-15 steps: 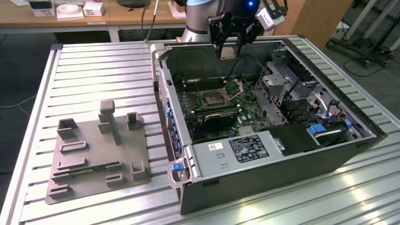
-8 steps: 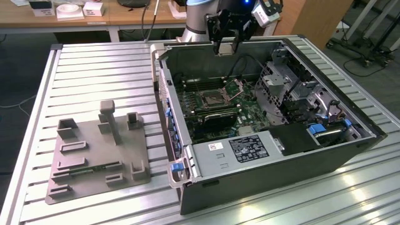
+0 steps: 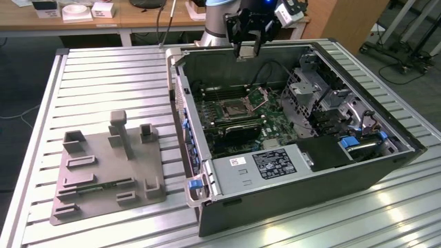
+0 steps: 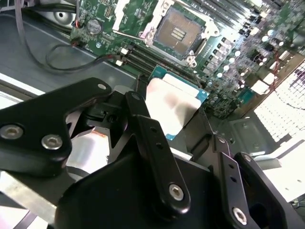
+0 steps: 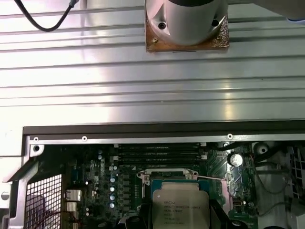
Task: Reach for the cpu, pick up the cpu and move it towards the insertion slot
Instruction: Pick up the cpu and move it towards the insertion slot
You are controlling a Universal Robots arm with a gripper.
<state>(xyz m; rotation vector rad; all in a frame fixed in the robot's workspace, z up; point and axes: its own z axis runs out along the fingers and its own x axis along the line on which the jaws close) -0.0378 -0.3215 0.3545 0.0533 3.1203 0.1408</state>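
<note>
In the exterior view the gripper [image 3: 247, 53] hangs above the far wall of the open computer case [image 3: 386, 155], which lies on its side on the ribbed metal surface [image 3: 103, 77]. A small pale square, the cpu [image 3: 245, 57], sits between the gripper's tips. Lower inside the case, the insertion slot [image 3: 238, 109] lies on the green motherboard [image 3: 276, 129] with its metal flap raised. A grey plastic tray [image 3: 110, 175] rests on the surface, well apart from the case toward the exterior view's left. In the second wrist view the black fingers [image 4: 147, 138] are pinched on the cpu [image 4: 174, 107], whose silvery top and blue-green rim show between them; the insertion slot [image 4: 178, 31] lies beyond it, apart from the chip. In the first wrist view the cpu [image 5: 180, 205] is held over the motherboard [image 5: 105, 181], covering much of the insertion slot [image 5: 169, 172] beneath, while the arm's round base [image 5: 187, 24] stands on the surface [image 5: 95, 86] beyond the case wall.
</note>
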